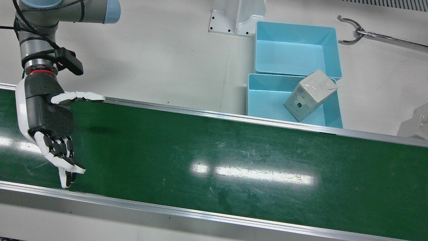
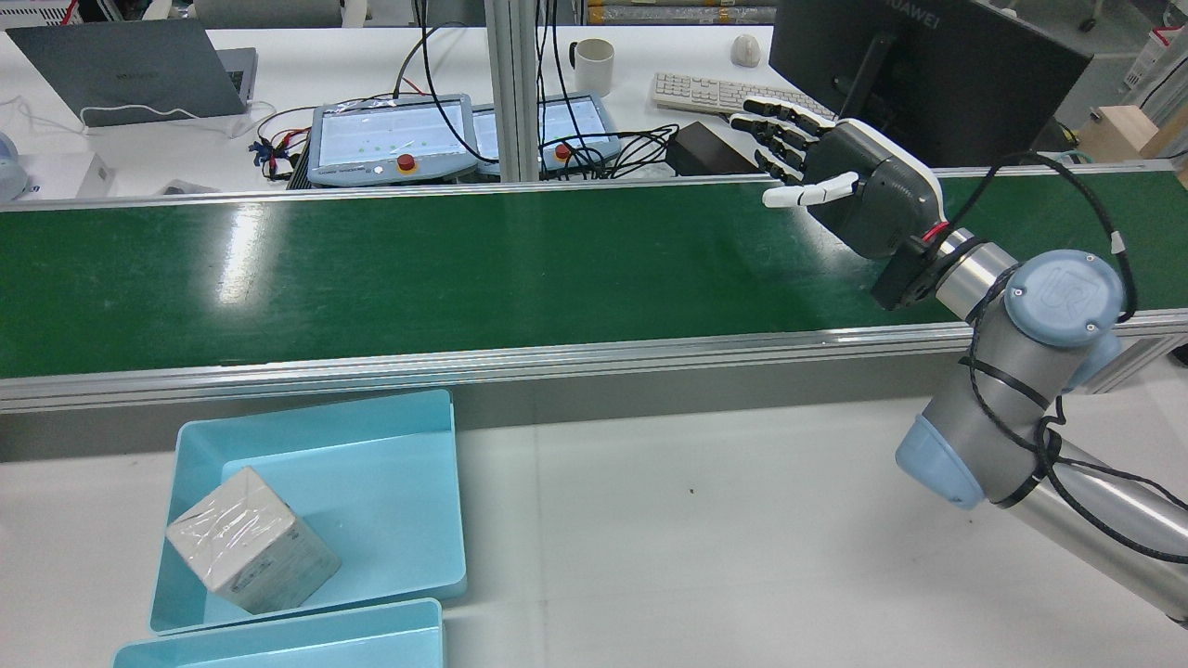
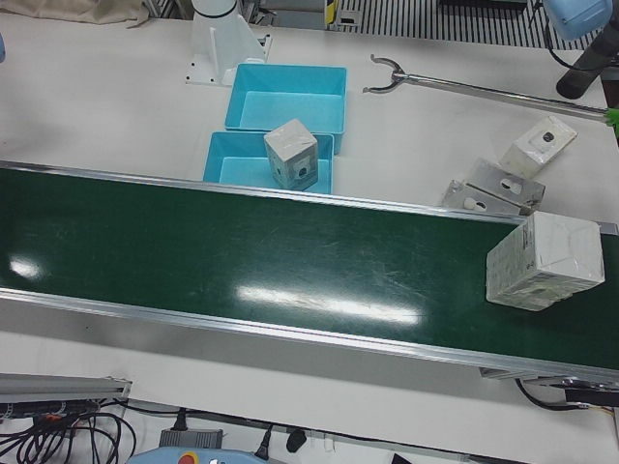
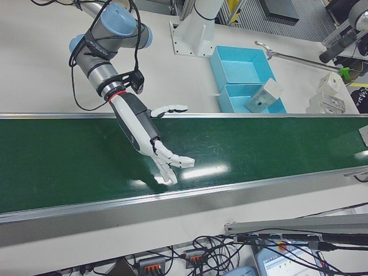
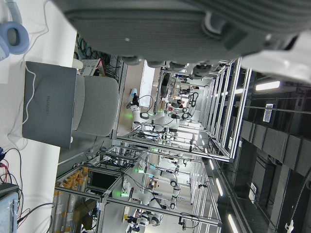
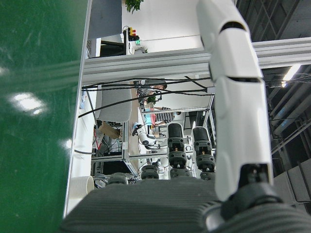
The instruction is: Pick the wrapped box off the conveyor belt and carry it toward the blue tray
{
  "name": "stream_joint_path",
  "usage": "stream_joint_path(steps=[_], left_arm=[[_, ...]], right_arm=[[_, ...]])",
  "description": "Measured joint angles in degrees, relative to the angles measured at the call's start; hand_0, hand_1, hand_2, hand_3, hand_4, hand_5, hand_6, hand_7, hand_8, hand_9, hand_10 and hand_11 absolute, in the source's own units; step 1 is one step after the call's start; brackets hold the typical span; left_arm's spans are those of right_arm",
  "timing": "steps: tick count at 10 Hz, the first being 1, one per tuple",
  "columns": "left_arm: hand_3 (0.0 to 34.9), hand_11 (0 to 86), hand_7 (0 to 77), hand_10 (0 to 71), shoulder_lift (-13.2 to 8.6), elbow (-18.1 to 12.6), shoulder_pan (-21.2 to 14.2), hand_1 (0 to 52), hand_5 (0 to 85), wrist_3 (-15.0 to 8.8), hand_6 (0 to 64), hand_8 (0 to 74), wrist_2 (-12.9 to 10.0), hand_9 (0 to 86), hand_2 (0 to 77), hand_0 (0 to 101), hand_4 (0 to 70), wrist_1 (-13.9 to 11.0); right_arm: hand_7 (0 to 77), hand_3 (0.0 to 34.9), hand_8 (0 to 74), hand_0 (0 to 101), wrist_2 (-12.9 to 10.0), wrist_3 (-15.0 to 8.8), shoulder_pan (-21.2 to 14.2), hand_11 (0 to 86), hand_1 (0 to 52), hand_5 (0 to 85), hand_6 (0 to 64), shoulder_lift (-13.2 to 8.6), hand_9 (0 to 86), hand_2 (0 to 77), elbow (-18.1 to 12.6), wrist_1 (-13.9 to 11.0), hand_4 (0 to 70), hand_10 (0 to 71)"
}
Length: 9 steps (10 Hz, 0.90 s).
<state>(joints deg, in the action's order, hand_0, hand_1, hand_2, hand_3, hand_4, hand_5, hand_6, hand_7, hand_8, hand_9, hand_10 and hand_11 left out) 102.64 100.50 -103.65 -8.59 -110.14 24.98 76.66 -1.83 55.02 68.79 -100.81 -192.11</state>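
A wrapped white box (image 3: 542, 259) stands on the green conveyor belt (image 3: 242, 251) at its far right end in the left-front view. No hand is near it. My right hand (image 1: 50, 124) is open and empty, held above the other end of the belt (image 1: 234, 160); it also shows in the rear view (image 2: 835, 186) and the right-front view (image 4: 144, 132). The near blue tray (image 1: 264, 100) holds another wrapped box (image 1: 311, 95), leaning on its rim. My left hand (image 5: 170, 24) shows only its palm in its own view.
A second blue tray (image 1: 294, 47) sits behind the first. Two more wrapped boxes (image 3: 540, 143) (image 3: 493, 188) lie on the white table beside the belt. A long metal grabber tool (image 1: 354, 31) lies beyond the trays. Desks with a laptop and control pendants (image 2: 380, 139) stand past the belt.
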Motion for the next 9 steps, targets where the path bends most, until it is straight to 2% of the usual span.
stream_joint_path(steps=[2, 3, 5, 9], left_arm=[[0.0, 0.0, 0.5, 0.0, 0.0, 0.0, 0.0, 0.0, 1.1, 0.0, 0.0, 0.5, 0.0, 0.0, 0.5, 0, 0.0, 0.0], [0.0, 0.0, 0.5, 0.5, 0.0, 0.0, 0.0, 0.0, 0.5, 0.0, 0.0, 0.5, 0.0, 0.0, 1.1, 0, 0.0, 0.0], [0.0, 0.0, 0.5, 0.5, 0.0, 0.0, 0.0, 0.0, 1.1, 0.0, 0.0, 0.5, 0.0, 0.0, 1.1, 0, 0.0, 0.0], [0.0, 0.0, 0.5, 0.5, 0.0, 0.0, 0.0, 0.0, 1.1, 0.0, 0.0, 0.5, 0.0, 0.0, 1.1, 0, 0.0, 0.0]], right_arm=[[20.2, 8.5, 0.0, 50, 0.0, 0.04, 0.04, 1.6, 18.5, 19.6, 3.3, -0.09, 4.4, 15.8, 0.14, 0.0, 9.3, 0.0], [20.2, 7.2, 0.0, 50, 0.04, 0.08, 0.02, 1.6, 18.0, 18.5, 3.3, -0.06, 4.4, 14.2, 0.06, -0.03, 7.6, 0.0], [20.2, 8.0, 0.0, 50, 0.15, 0.14, -0.31, 1.6, 18.0, 18.5, 3.3, -0.02, 4.4, 15.3, -0.13, -0.14, 9.3, 0.0], [20.2, 10.1, 0.0, 50, -0.1, 0.59, -2.38, 1.6, 18.5, 19.6, 2.2, -0.36, 4.4, 16.4, 2.39, 0.04, 7.6, 0.0]])
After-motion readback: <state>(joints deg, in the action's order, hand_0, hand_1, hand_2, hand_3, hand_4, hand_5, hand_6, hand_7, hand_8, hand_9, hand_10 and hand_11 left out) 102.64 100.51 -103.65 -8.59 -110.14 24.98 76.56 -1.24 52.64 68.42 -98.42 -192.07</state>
